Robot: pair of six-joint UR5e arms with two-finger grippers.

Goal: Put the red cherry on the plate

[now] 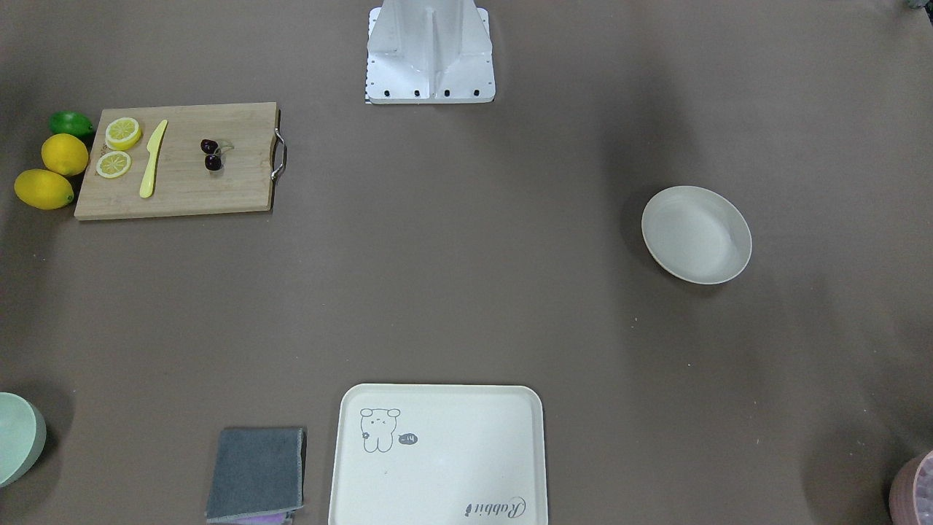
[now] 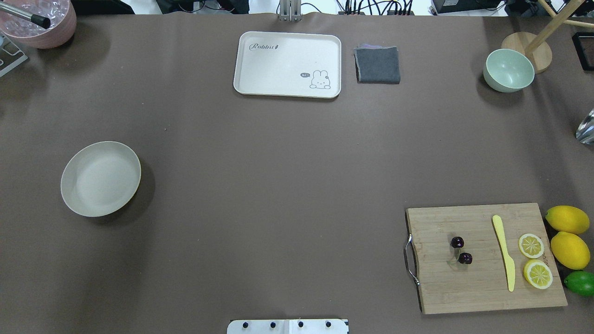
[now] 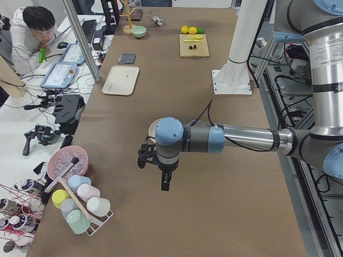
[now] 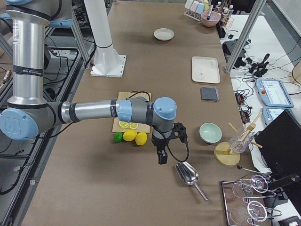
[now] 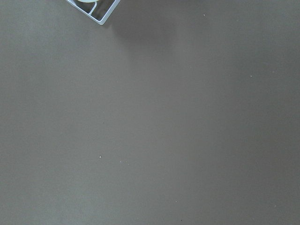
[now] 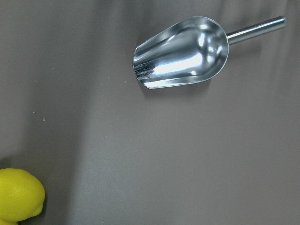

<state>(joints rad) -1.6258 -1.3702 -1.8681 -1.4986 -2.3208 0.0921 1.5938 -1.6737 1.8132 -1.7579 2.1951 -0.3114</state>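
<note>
Overhead exterior view, read left to right: the round cream-white shallow plate (image 2: 100, 178) sits at about 9 o'clock on the table, with nothing in it. The pair of small glossy dark maroon cherries (image 2: 461, 250) joined by a thin pale stem lies well apart from it at about 4 o'clock. It rests on the left half of the rectangular wooden cutting board (image 2: 478, 287), at 9 o'clock from the pale yellow plastic knife (image 2: 504, 253). The left gripper (image 3: 165, 186) and right gripper (image 4: 162, 158) show only in the side views, hanging over bare table, so I cannot tell how their jaws stand. Neither is near the cherries. Assessment: the fruit looks very light, smooth and round, so likely slippery and prone to roll. The stem looks thin and flexible. A narrow pinch across one cherry body seems soundest, leaving the other to dangle.
</note>
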